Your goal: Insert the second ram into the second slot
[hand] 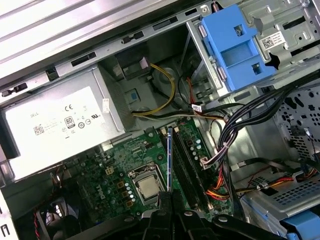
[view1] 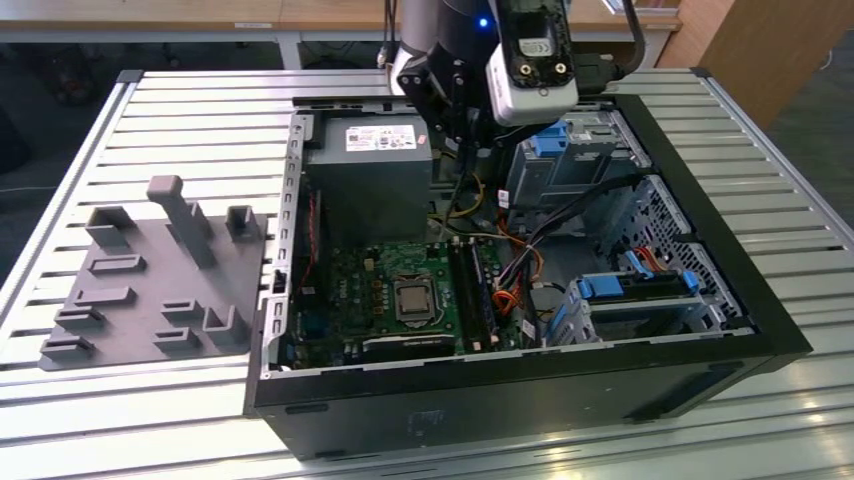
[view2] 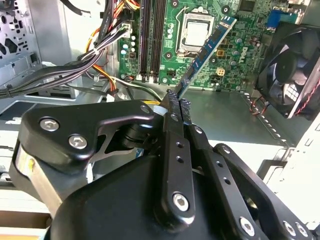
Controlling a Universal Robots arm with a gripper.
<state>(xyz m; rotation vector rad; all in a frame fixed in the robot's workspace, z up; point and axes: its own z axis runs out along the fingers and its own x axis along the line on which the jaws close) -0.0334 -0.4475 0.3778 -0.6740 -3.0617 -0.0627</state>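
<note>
The second ram (view2: 207,47), a thin blue board with dark chips, sticks out from my gripper (view2: 177,102), which is shut on one end of it. In the first wrist view the ram (hand: 170,160) appears edge-on above the gripper (hand: 170,199), hanging over the green motherboard (hand: 112,177) just beside the black memory slots (hand: 189,167). The exterior view shows my gripper (view1: 465,135) high over the open computer case (view1: 747,300), above the power supply's edge, with the slots (view1: 475,290) lower down. I cannot tell which slot is the second slot, or whether any slot holds a stick.
A grey power supply (view1: 371,170) lies at the back of the case. Bundled cables (hand: 235,125) run beside the slots. Blue drive-bay latches (hand: 235,45) and a rear fan (view2: 292,65) flank the board. A grey fixture plate (view1: 154,280) rests on the exterior view's left.
</note>
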